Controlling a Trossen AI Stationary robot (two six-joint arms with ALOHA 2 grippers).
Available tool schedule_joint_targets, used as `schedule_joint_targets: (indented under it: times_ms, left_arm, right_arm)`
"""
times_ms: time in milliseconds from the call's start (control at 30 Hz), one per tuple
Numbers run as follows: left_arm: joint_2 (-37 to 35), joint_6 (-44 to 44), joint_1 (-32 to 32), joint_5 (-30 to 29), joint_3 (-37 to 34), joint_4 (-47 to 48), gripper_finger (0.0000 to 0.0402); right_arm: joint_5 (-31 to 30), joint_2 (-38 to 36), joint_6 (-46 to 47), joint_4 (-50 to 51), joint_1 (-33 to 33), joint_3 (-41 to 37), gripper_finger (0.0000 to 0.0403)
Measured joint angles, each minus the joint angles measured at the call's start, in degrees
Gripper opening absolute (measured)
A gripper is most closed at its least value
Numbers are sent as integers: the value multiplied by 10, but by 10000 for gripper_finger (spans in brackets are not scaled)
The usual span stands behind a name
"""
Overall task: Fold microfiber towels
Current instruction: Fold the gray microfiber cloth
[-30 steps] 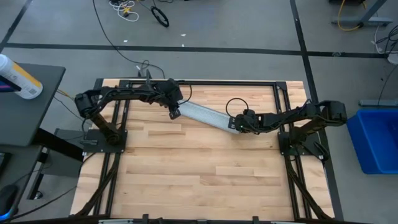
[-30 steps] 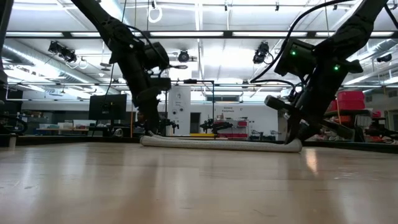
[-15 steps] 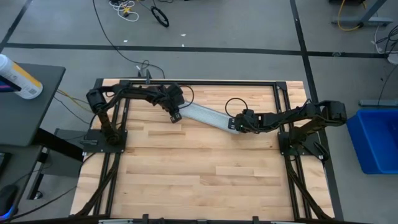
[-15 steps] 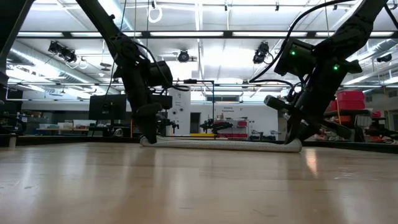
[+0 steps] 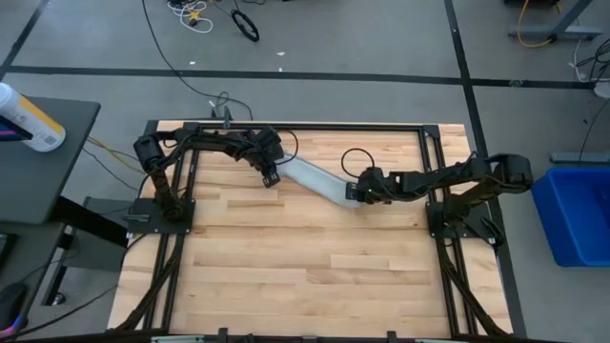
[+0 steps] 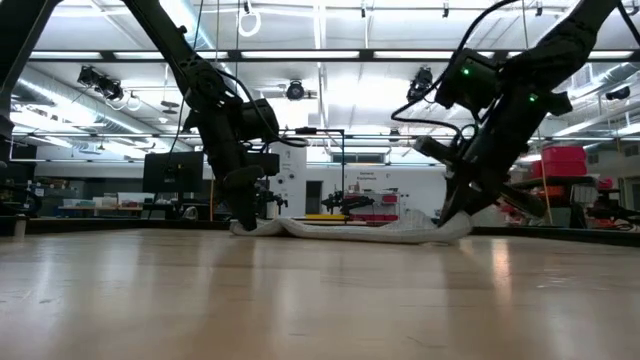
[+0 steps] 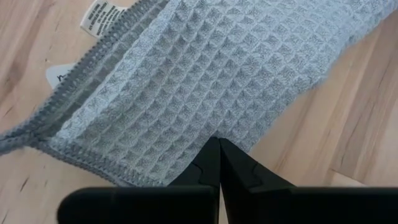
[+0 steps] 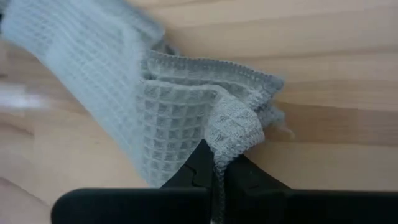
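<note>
There is one towel [image 5: 316, 178], a pale grey-blue cloth, lying as a long narrow strip on the far half of the wooden table [image 5: 305, 276], between the two arms. The left gripper [image 5: 268, 175] is at one end of the strip, and its fingers are pressed tight together on the cloth there, close to the small white tags [image 7: 102, 16]. The right gripper [image 5: 356, 193] is at the other end, and it is clenched on a bunched-up corner of the cloth. That corner is lifted a little off the table, while the left end lies low. I think each arm pinches one end so the cloth stays stretched and does not slip, and so one end can be carried over to meet the other to make a fold. Counting it all up: one towel, two tags, two arms, two grippers, and one table. Both grippers are busy.
</note>
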State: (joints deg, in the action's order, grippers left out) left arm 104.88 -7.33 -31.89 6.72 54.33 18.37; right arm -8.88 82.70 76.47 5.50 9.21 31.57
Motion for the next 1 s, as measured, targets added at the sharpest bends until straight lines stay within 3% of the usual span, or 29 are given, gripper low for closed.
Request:
schedule_joint_targets:
  times_ms: [733,1000]
  left_arm:
    - [1,-2,0,5,-1,12,0]
    - [1,-2,3,5,-1,11,0]
  right_arm:
    - [-30,-26,-16,2,32,103,6]
    - [-5,-16,-44,-135,70,106,6]
